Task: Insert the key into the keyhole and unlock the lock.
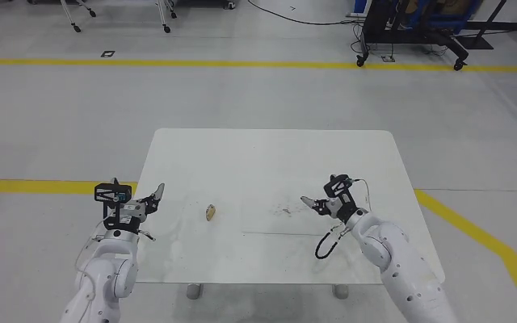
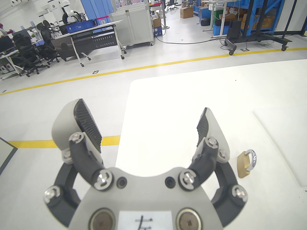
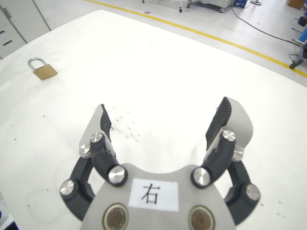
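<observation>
- Both pincers are spread wide and holding nothing. The left gripper [image 2: 144, 116] hangs over the left edge of the table [image 1: 266, 153], and the right gripper [image 3: 163, 105] sits low over the tabletop on the other side.
- The padlock [image 1: 211, 212] stands upright between them, nearer the left one and touching neither.
- Our biggest worry is that we can't pick out the key for sure. We just see some dark specks [image 3: 129, 125] on the table by the right gripper, so a grab there could close on nothing.
- The padlock is small, smooth and loose. We reckon a pinch from a bad angle would slide or spin it instead of lifting it.
- If the left gripper covers the keyhole end, the key has nowhere to go.
- If the held padlock wobbles at all, the key tip probably skates off the hole.
</observation>
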